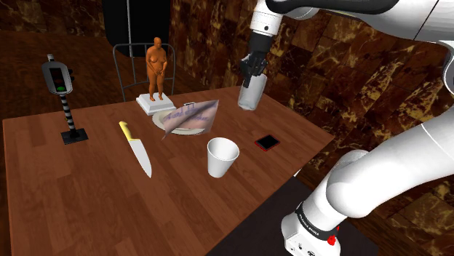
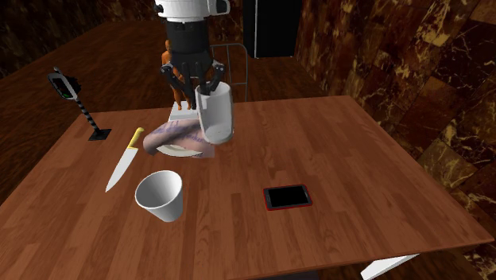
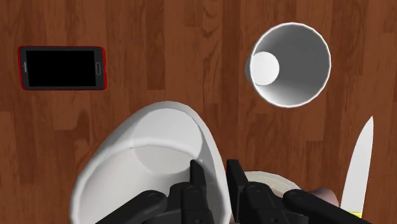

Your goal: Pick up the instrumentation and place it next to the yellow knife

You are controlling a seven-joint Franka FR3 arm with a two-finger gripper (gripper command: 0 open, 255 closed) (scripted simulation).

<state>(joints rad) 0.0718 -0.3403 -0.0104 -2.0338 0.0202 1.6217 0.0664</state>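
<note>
Beaker (image 1: 250,96), a pale cup-shaped vessel, hangs clear of the tabletop (image 1: 87,204) with the tool (image 1: 252,74) clamped on its rim: the carry is in hand, and you next need to lower it upright beside the yellow-handled knife (image 1: 135,149), clear of the white cup (image 1: 222,156).

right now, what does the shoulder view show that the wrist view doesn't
Shoulder view adds the orange figurine and the striped-pole device. Wrist view adds the inside of the held cup, with the fingers clasping its rim. Both share that cup, the loose white cup, the red-edged phone and the yellow-handled knife.
</note>
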